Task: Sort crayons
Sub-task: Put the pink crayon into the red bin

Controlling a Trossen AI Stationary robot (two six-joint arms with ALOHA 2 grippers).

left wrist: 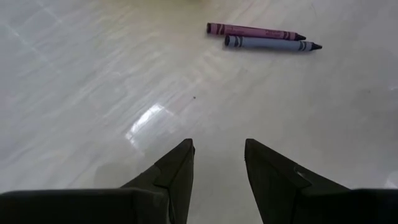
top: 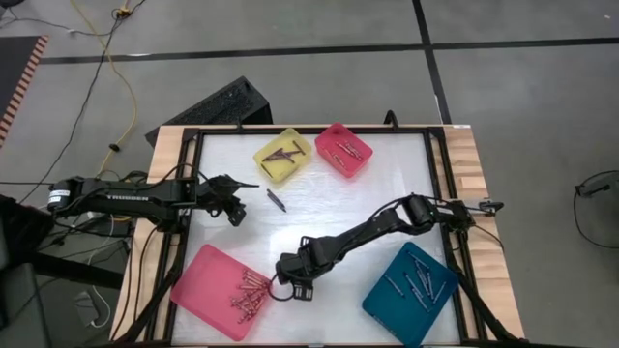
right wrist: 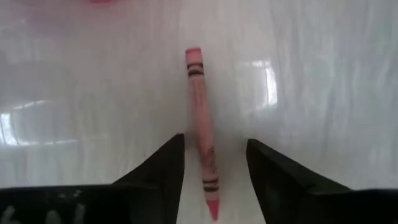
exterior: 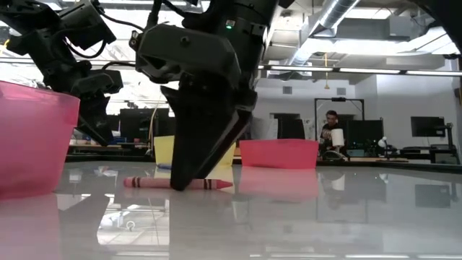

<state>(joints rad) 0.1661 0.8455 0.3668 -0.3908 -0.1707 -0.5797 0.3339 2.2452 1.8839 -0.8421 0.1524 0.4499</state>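
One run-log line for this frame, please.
stage: crayon sorting | right gripper: open, straddling red crayon lying on table beside large pink tray | left gripper: open, empty, facing two loose crayons

open-plan lab: exposed ceiling ducts [exterior: 339,11], monitors [exterior: 427,127] on desks, seated person [exterior: 331,133].

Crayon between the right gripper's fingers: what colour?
Pink-red crayon, clearest in the right wrist view.

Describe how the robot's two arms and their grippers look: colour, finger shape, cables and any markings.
Both arms are dark, nearly black, jointed links with black cables along them. The left arm bears white lettering on its side. The left gripper and right gripper each end in two dark, wedge-shaped fingers tapering to blunt tips.
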